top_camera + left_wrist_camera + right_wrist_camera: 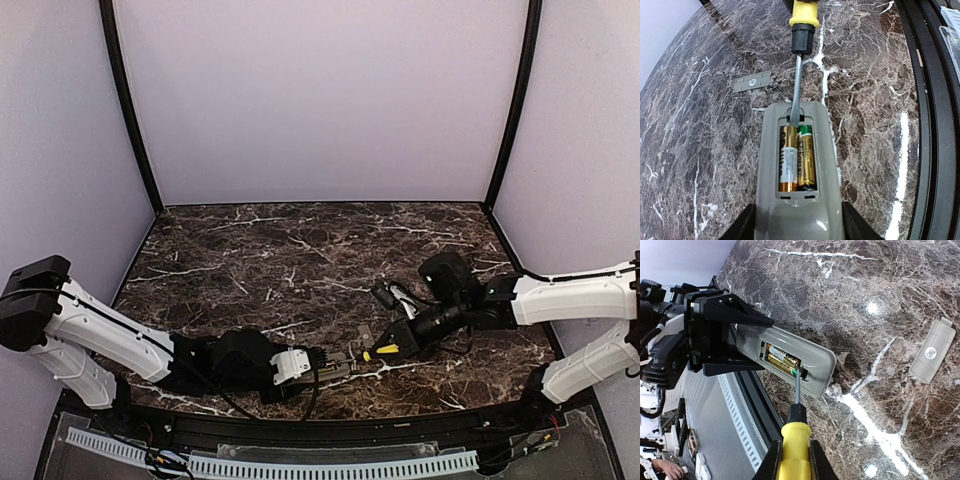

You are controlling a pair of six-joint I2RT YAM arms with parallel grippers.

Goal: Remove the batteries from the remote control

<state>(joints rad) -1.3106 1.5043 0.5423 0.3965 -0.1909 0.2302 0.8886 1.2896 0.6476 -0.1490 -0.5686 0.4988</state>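
The grey remote control (799, 212) is held flat between my left gripper's (798, 226) fingers (742, 227), bay face up. It also shows in the right wrist view (816, 359) and the top view (338, 371). Two gold batteries (796, 159) lie side by side in the open bay; they also show in the right wrist view (782, 359). My right gripper (795, 460) is shut on the yellow-handled screwdriver (795, 437). The screwdriver's tip (794, 117) is in the bay at the batteries' far end.
The small flat grey battery cover (752, 81) lies on the dark marble table (300, 250) just beyond the remote, and shows in the right wrist view (932, 350). A black rail (935, 125) runs along the table's near edge. Lilac walls enclose the back and sides.
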